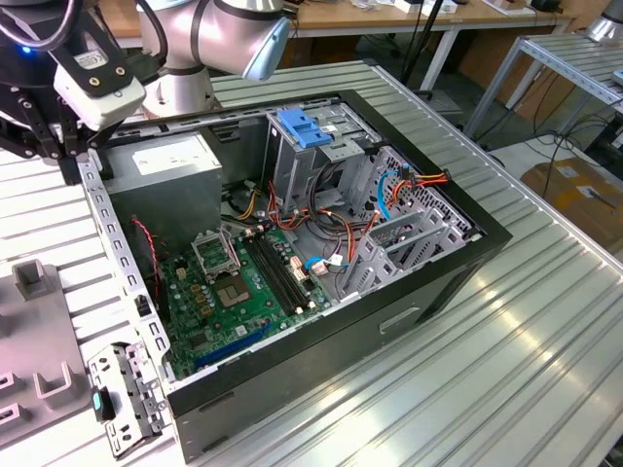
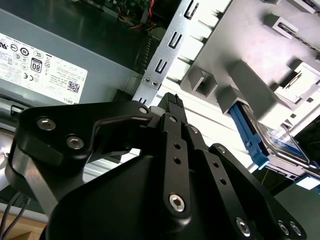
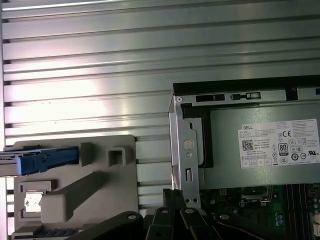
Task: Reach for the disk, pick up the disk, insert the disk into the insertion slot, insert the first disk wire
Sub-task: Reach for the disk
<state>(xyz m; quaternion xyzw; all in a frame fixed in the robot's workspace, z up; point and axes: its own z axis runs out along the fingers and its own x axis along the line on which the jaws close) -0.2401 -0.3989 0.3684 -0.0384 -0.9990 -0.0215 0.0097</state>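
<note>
The disk (image 2: 267,145) lies in a grey holder (image 3: 95,185) on the table beside the computer case; its blue carrier edge (image 3: 45,157) shows in both wrist views. My gripper (image 2: 172,100) hangs over the case's metal rim next to the power supply (image 3: 260,145), a short way from the disk and touching nothing. Its black fingers (image 3: 172,196) stand together with nothing between them. In the exterior view the gripper (image 1: 68,161) is at the case's far left corner. The insertion slot (image 1: 409,233), a low perforated grey cage, sits at the case's right end with nothing in it.
The open case (image 1: 292,253) holds a green motherboard (image 1: 243,282), loose red, orange and blue wires (image 1: 409,180), and a taller cage with a blue cap (image 1: 307,126). A ribbed metal table (image 1: 506,370) surrounds it. A small bracket (image 1: 122,394) lies by the front left corner.
</note>
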